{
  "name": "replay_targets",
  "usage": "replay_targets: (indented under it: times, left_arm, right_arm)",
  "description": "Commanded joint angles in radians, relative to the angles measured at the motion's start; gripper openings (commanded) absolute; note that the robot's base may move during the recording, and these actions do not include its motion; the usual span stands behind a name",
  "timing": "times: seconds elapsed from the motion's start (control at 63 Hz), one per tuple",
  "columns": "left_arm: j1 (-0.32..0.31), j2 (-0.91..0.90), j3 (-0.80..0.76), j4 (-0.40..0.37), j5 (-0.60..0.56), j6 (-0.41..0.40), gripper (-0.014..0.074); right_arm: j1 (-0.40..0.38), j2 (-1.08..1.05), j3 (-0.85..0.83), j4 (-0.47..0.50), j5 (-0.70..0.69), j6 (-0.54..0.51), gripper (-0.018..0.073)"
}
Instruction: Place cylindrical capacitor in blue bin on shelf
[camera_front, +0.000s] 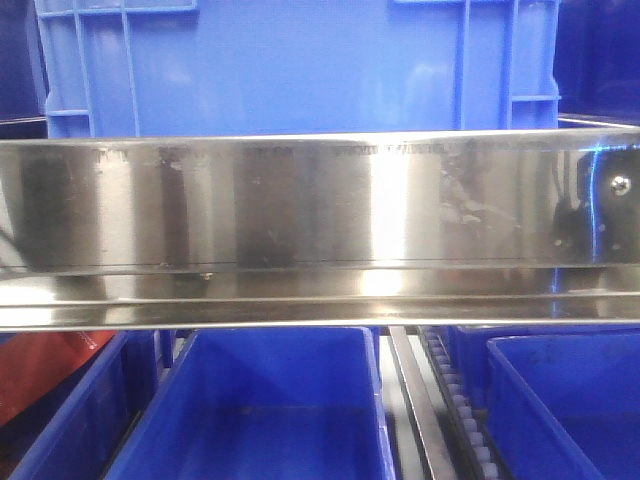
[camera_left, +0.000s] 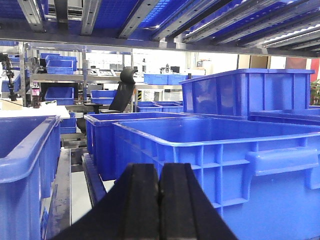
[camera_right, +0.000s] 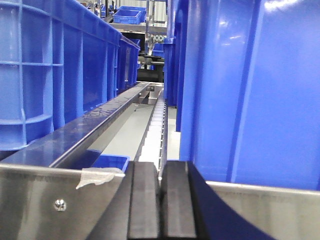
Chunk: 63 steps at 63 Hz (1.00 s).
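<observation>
No cylindrical capacitor shows in any view. The shelf's shiny steel front rail (camera_front: 300, 200) runs across the front view, with a large blue bin (camera_front: 300, 70) above it and an empty blue bin (camera_front: 270, 400) below it. My left gripper (camera_left: 160, 167) is shut with its pads pressed together and nothing visible between them; it points at a wide blue bin (camera_left: 210, 150) just ahead. My right gripper (camera_right: 160, 165) is shut, with only a thin dark slit between the pads. It sits at the steel rail (camera_right: 40, 200), facing along a grey roller track (camera_right: 155, 120). Neither gripper shows in the front view.
Tall blue bins stand on the left (camera_right: 50, 75) and right (camera_right: 250, 90) of the roller lane. More blue bins (camera_left: 25, 165) flank the left gripper, under an upper rack of tracks (camera_left: 150, 15). A roller track (camera_front: 465, 410) and a red bag lie below the rail.
</observation>
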<state>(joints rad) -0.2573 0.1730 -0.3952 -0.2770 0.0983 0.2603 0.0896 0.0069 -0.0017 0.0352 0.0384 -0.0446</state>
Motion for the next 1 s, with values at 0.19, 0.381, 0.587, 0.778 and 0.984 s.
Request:
replay_targets:
  times: [0.19,0.381,0.587,0.778,0.984]
  left_arm:
    - [0.004,-0.006,0.002,-0.009,-0.018,0.0,-0.0111]
    - [0.089,-0.04,0.098,0.231,-0.02,-0.26,-0.0111]
    - [0.192,-0.152,0.245,0.317,-0.02,-0.302,-0.0111]
    - [0.225,-0.173,0.346,0.323,-0.035,-0.302,-0.0111]
    - [0.236,-0.173,0.395,0.323,-0.145,-0.302,-0.0111]
  right_arm:
    - [-0.004,-0.007,0.002,0.002,-0.018,-0.01,-0.0165]
    - [-0.004,-0.007,0.002,0.002,-0.018,-0.01,-0.0165]
    - [-0.004,-0.007,0.002,0.002,-0.018,-0.01,-0.0165]
    - [-0.004,-0.007,0.002,0.002,-0.018,-0.01,-0.0165]
    - [-0.004,-0.007,0.002,0.002,-0.018,-0.01,-0.0165]
